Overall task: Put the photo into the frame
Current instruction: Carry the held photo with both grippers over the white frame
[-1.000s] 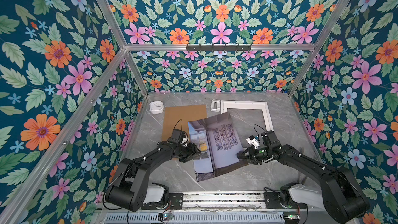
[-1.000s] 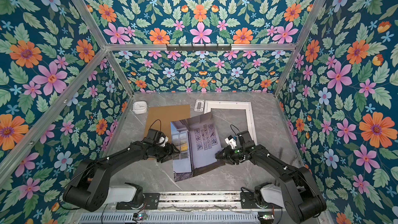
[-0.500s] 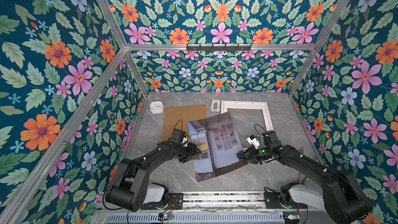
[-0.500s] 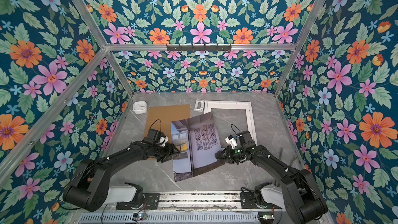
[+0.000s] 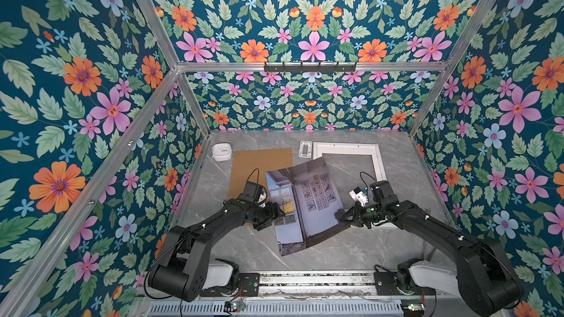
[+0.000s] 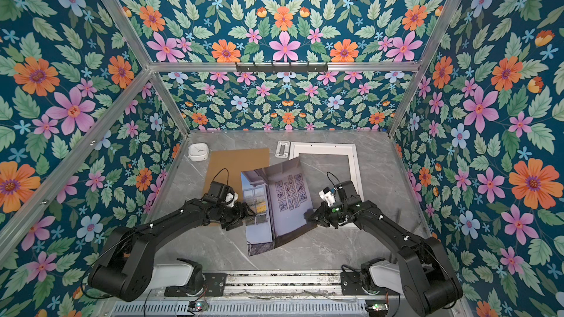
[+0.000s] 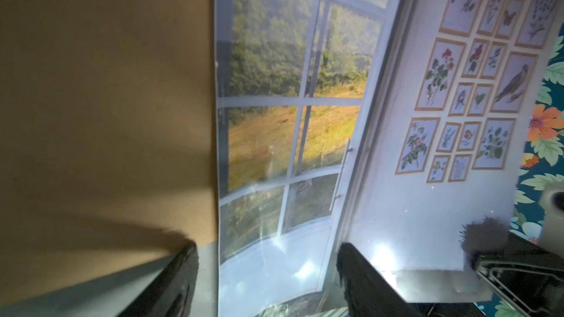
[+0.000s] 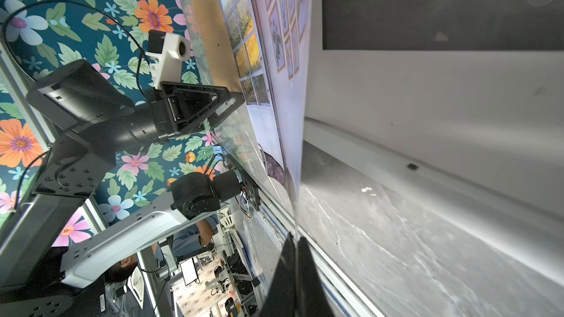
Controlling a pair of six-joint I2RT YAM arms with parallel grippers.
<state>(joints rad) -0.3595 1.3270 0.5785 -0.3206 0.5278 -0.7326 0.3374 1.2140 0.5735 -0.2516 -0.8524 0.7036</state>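
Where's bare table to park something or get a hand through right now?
Free: near strip of table between the photo and the front rail; lane between the frame and right wall; lane left of the backing board. Crowded: middle, where left gripper and right gripper flank the photo.

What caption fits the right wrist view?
Right hand shut on the photo edge beside the frame; left hand open at the opposite edge.

Brown board (image 5: 259, 163), small white dial (image 5: 222, 151) and white rectangular piece (image 5: 305, 149) on grey marble table (image 5: 335, 251).
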